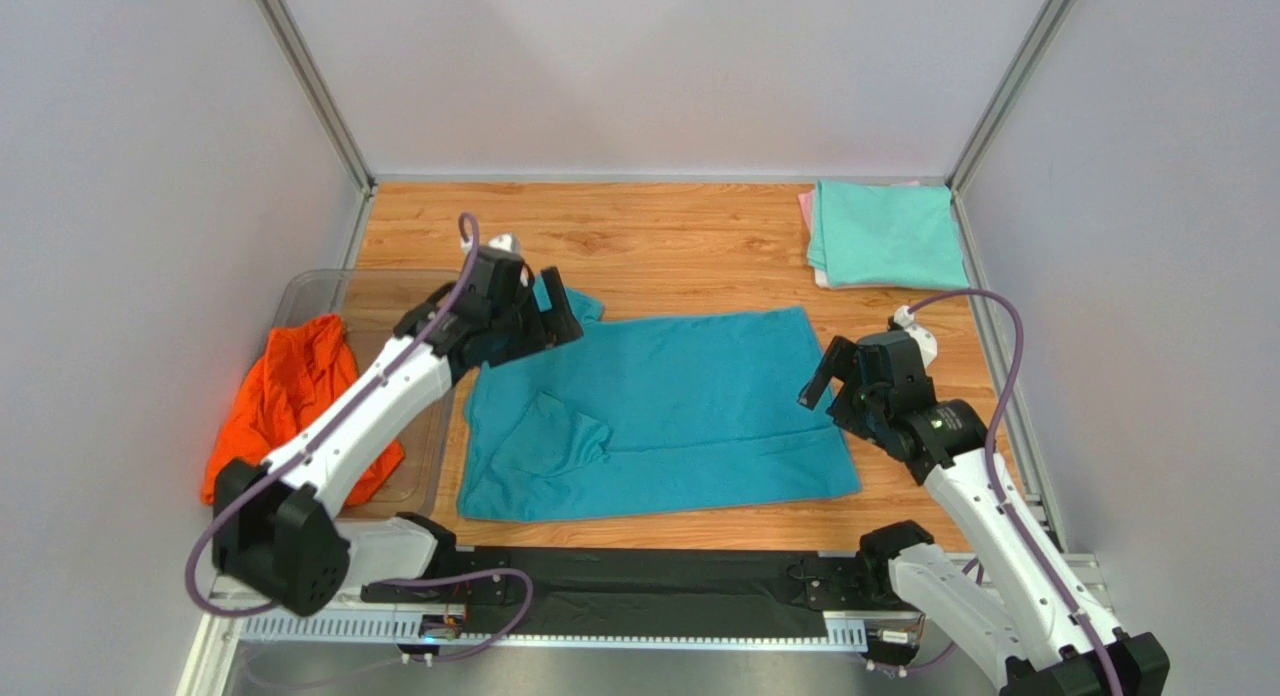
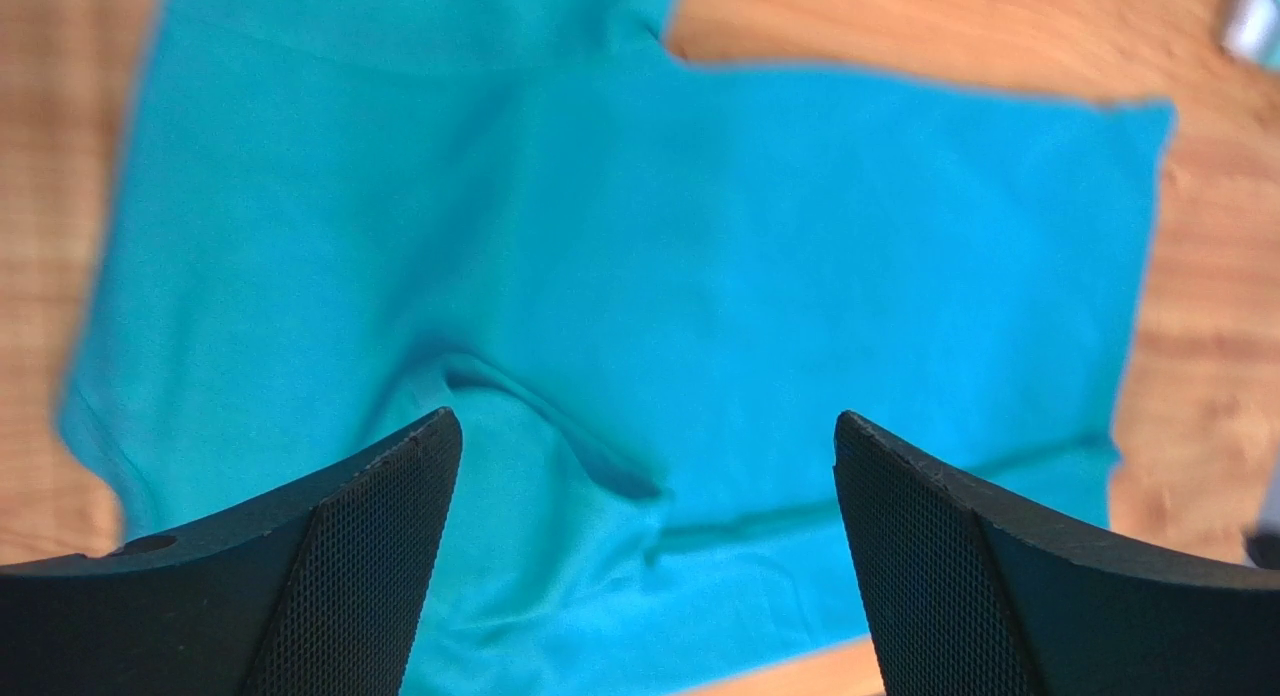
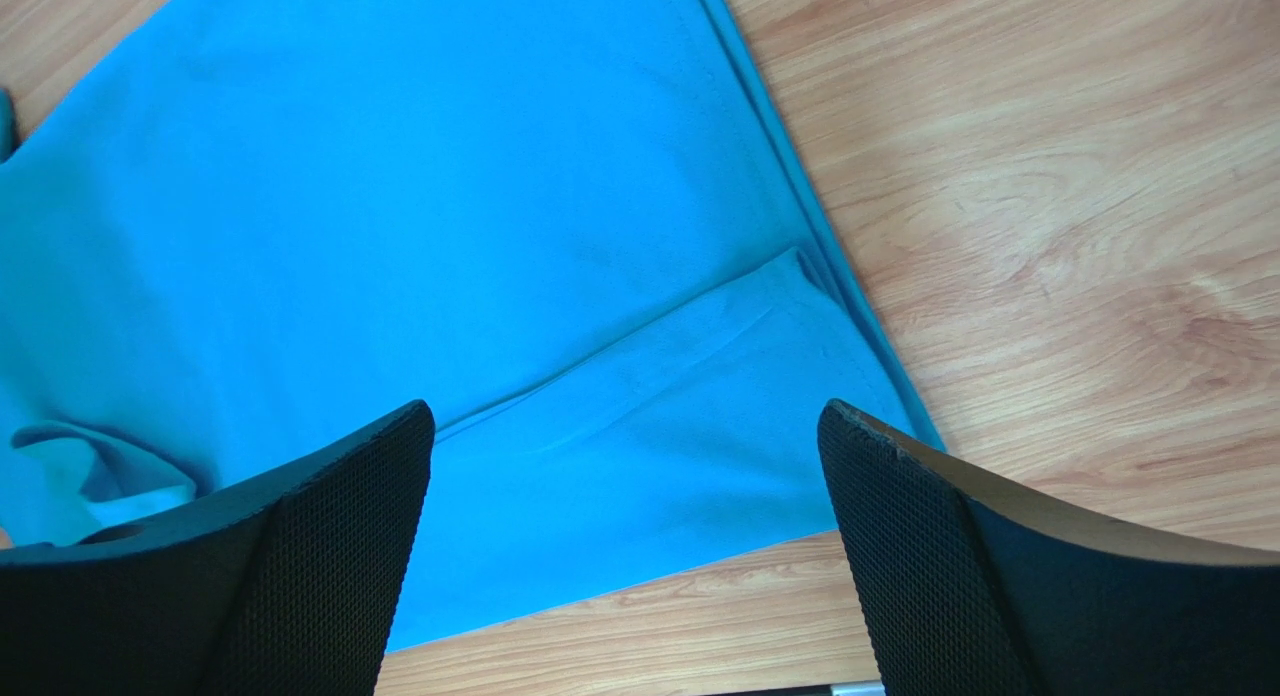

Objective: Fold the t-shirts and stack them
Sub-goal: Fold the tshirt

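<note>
I count four t-shirts on the wooden table (image 1: 676, 231). The teal-blue t-shirt (image 1: 676, 411) is partly folded mid-table, the orange t-shirt (image 1: 293, 396) is bunched in the clear tub (image 1: 308, 299) on the left, and the mint green t-shirt (image 1: 887, 231) is folded atop the pink t-shirt (image 1: 809, 216) at the far right. Both claws gape empty: the left gripper (image 1: 549, 309) over the teal's far-left corner, the right gripper (image 1: 827, 381) at its right edge.

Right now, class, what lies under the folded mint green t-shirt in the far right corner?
A pale pink t-shirt: only a thin strip shows left of the mint green t-shirt; the rest is covered.

partly folded shirt (image 1: 676, 411) centre, tub (image 1: 305, 287) left, stack (image 1: 887, 234) far-right
</note>
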You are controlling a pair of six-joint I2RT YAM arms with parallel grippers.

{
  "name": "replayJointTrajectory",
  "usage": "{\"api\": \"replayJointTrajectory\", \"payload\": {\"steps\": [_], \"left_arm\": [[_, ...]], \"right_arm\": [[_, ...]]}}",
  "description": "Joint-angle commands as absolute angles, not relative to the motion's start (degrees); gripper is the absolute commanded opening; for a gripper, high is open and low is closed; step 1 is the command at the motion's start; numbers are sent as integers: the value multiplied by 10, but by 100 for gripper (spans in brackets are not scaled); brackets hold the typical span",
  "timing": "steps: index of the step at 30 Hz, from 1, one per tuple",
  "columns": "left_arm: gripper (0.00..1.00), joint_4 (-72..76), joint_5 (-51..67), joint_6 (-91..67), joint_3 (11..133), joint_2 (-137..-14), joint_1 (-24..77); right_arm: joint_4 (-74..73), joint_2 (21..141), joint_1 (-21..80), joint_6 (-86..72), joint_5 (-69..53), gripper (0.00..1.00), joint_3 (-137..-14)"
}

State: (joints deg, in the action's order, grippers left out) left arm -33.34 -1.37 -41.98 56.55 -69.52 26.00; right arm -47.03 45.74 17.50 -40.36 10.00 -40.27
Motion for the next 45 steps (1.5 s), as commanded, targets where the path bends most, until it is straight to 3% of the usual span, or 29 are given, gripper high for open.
{"api": "replayJointTrajectory", "payload": {"steps": [1,14,18,22,29,32,45], "left_arm": [[100,-336,-54,-360,655,-782,217],[95,-453,-126,-316,1017,-1168,170],[91,-457,-113,-315,1070,-1235,154],[79,-467,-96,-308,1135,-1292,142],[66,-467,-122,-308,1166,-1333,138],[47,-467,-110,-302,1166,-1346,137],[35,-468,-125,-308,1137,-1349,137]], "right_arm": [[-468,458,178,-372,135,100,-408],[-449,490,178,-349,134,100,-382],[-444,497,178,-345,129,100,-375],[-442,505,178,-345,123,100,-372],[-440,509,178,-344,124,100,-366],[-436,517,178,-337,122,100,-366],[-420,566,178,-333,133,100,-362]]}}
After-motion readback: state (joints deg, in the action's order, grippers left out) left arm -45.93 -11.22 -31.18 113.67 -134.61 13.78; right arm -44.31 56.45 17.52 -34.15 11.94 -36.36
